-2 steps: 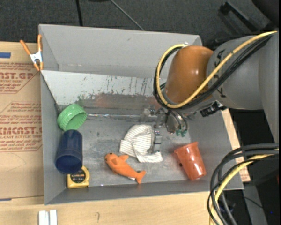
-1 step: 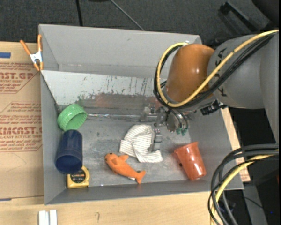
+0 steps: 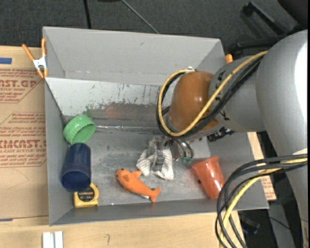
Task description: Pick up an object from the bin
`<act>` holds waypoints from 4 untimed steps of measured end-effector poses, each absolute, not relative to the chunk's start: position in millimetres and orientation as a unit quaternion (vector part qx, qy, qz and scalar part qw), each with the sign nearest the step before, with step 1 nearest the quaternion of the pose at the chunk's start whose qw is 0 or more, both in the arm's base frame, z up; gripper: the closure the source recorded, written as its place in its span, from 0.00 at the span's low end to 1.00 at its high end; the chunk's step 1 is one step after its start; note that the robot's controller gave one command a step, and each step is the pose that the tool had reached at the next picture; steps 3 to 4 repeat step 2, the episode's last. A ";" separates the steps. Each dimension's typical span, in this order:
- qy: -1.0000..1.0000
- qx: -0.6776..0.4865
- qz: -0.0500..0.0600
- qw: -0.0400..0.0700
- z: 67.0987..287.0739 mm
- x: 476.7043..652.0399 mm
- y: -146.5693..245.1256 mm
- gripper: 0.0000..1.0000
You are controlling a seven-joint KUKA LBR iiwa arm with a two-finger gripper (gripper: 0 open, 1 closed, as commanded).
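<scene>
arm [image 3: 284, 81] — silver-grey shell | orange wrist cover [image 3: 188, 102] | yellow-black cables [image 3: 243, 66]

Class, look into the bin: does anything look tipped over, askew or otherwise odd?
Both cups lie on their sides: the blue cup at the left wall, the orange cup at the right. A white cloth lies crumpled mid-bin beneath the gripper.

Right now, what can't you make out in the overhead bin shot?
- Crumpled white-and-grey cloth, camera view: its middle is covered by the gripper, so whether it is gripped cannot be told.
- Small green thing just right of the gripper: mostly hidden by the arm, kind unclear.
- Grey metal bin: its back right floor and right wall are hidden by the arm's orange cover and cables.
- Yellow tape measure: label too small to read.
</scene>
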State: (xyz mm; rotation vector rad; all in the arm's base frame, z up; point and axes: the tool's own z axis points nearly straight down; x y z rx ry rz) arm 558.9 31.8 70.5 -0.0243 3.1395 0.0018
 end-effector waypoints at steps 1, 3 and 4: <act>1.000 -0.008 0.001 0.001 70.5 558.9 31.8 1.00; 1.000 0.003 0.001 0.002 215.2 572.7 38.0 1.00; 1.000 0.003 0.001 0.002 215.2 572.7 38.0 1.00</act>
